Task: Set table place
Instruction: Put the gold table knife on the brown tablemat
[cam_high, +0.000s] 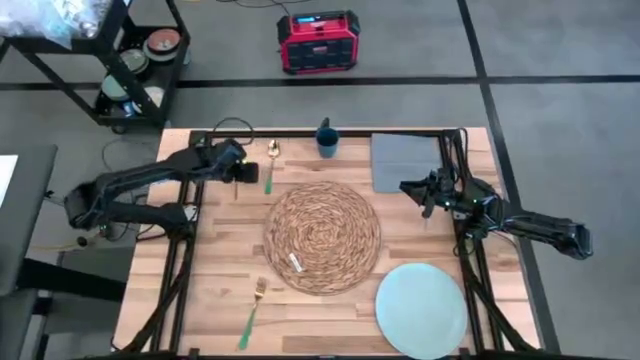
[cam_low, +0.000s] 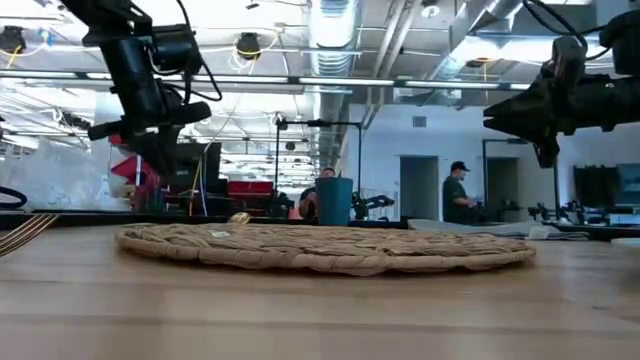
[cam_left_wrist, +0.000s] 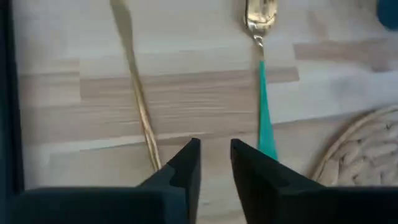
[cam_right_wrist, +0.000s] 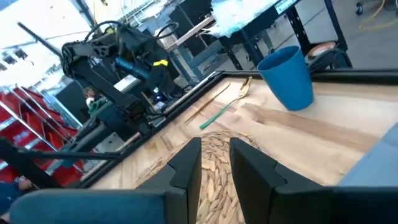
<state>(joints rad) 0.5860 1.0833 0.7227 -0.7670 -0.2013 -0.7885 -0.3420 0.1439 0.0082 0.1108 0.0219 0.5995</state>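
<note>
Left fingers (cam_left_wrist: 214, 163) narrowly parted above tabletop (cam_left_wrist: 186, 93), spoon (cam_left_wrist: 261, 74) just beside; right fingers (cam_right_wrist: 214, 163) narrow right of placemat (cam_high: 322, 237).

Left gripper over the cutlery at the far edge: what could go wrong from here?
The left gripper hangs between the gold knife and the green-handled spoon, fingers only narrowly apart. Coming straight down, it may nudge either piece or pinch nothing. The blue cup stands close beyond the spoon, so a swing that way might tip it.
</note>
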